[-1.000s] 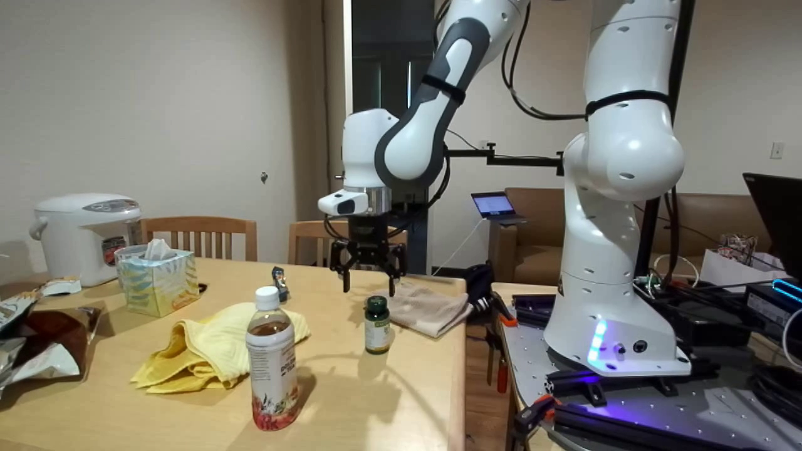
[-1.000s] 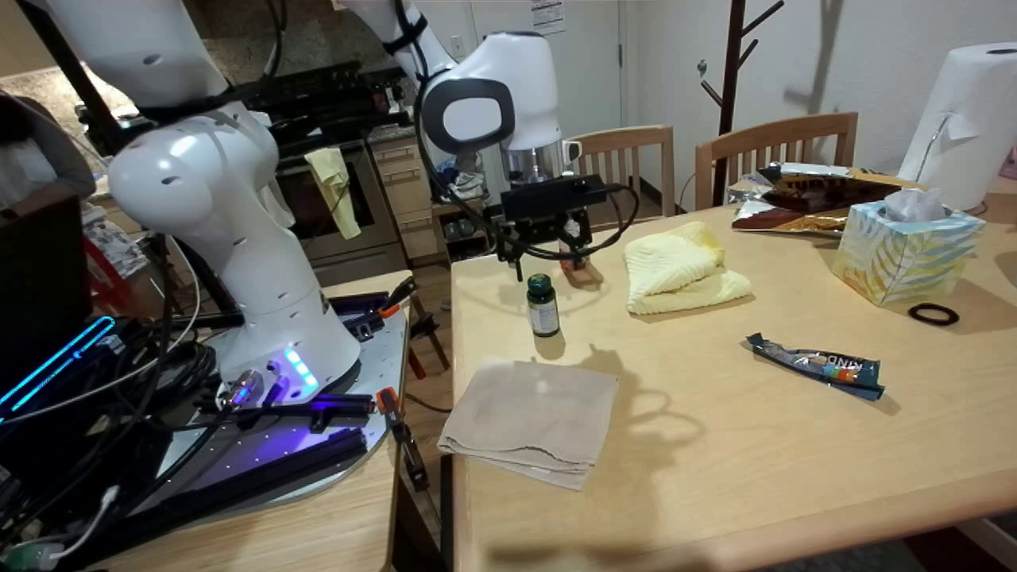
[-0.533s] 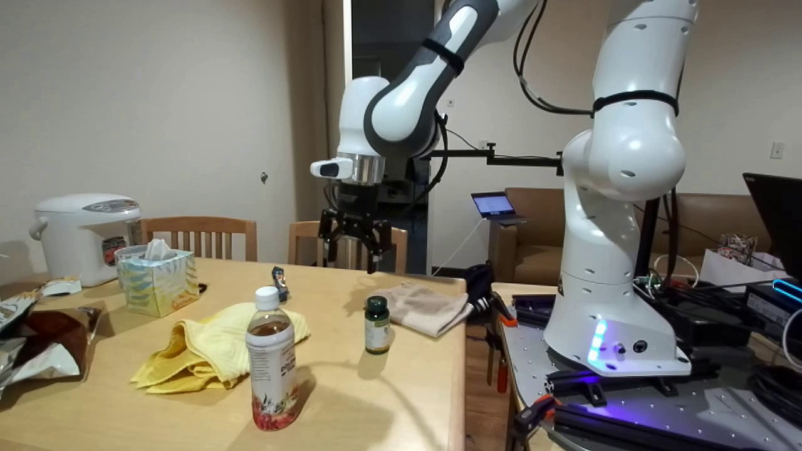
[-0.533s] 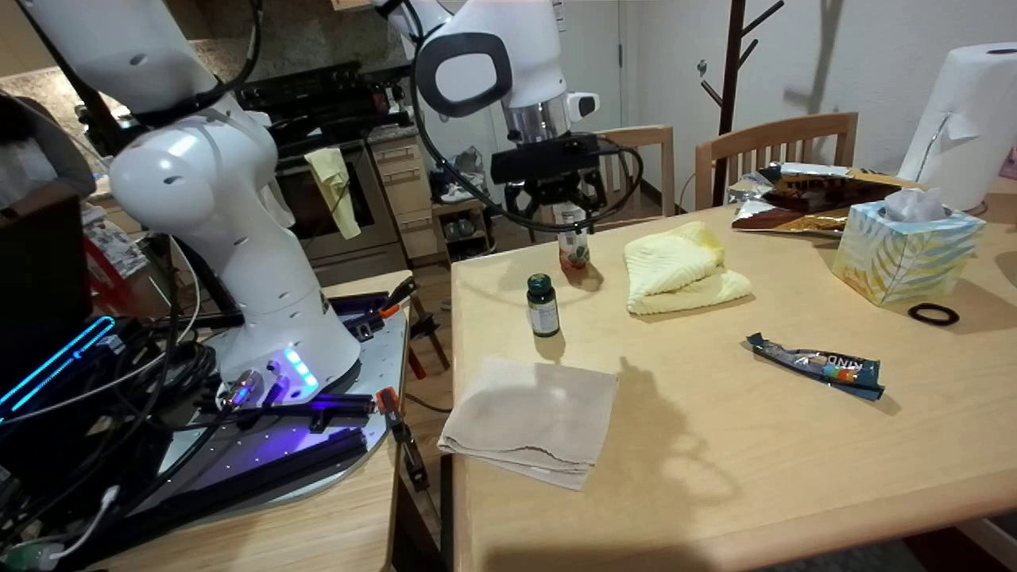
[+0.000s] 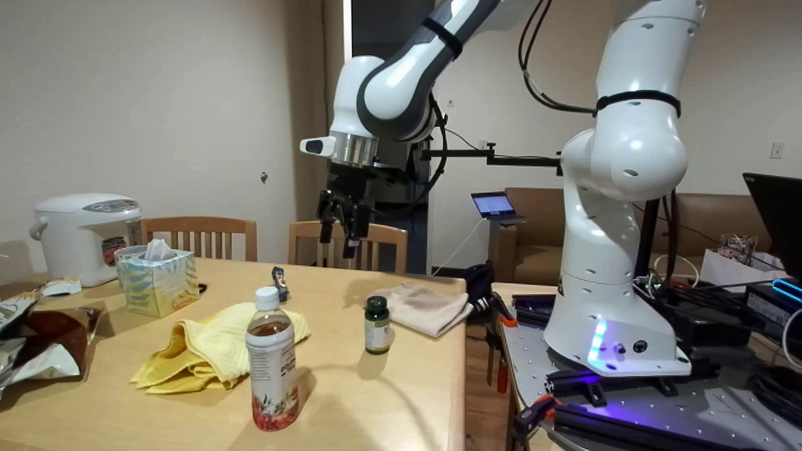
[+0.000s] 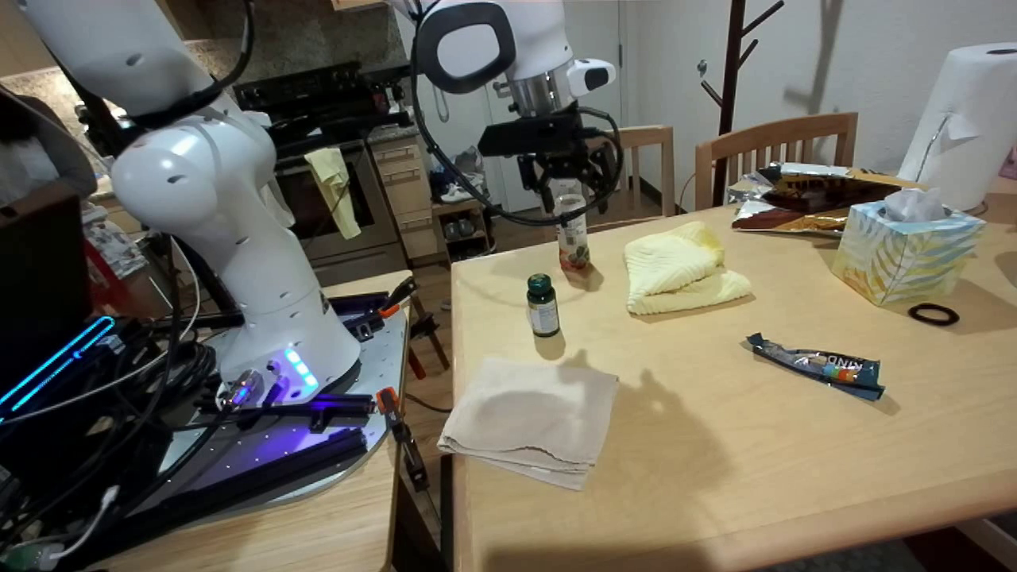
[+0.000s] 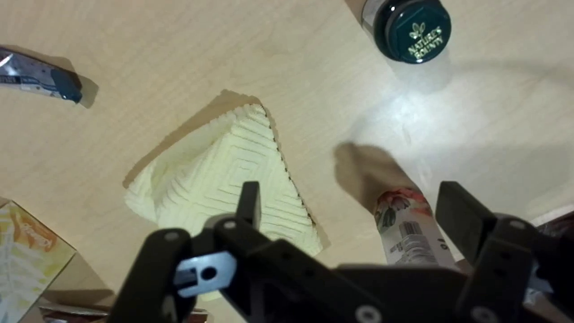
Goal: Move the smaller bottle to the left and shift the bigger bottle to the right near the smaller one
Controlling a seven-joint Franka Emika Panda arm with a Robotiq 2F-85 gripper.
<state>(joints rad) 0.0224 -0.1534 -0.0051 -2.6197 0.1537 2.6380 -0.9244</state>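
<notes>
The smaller bottle [image 5: 377, 332] stands upright on the table, dark green with a dark cap and pale label. It also shows in an exterior view [image 6: 543, 306] and at the top of the wrist view [image 7: 418, 33]. The bigger bottle [image 5: 272, 369] stands upright nearer that camera, with white cap and red-flowered label. In an exterior view [image 6: 574, 246] its top is partly behind the gripper; in the wrist view [image 7: 412, 233] my gripper body hides its upper part. My gripper [image 5: 338, 244] is open and empty, high above the table. Its fingers [image 7: 352, 190] are wide apart, touching neither bottle.
A yellow cloth [image 5: 213, 347] lies beside the bigger bottle. A beige cloth [image 6: 532, 417] lies by the smaller bottle at the table edge. A snack bar wrapper [image 6: 818, 365], tissue box [image 6: 910, 246], foil bags [image 6: 826, 191] and a paper towel roll [image 6: 965, 127] are farther off.
My gripper has risen away from the smaller bottle and turned about the wrist. It has shifted slightly left in an exterior view. Both bottles have stayed in place.
</notes>
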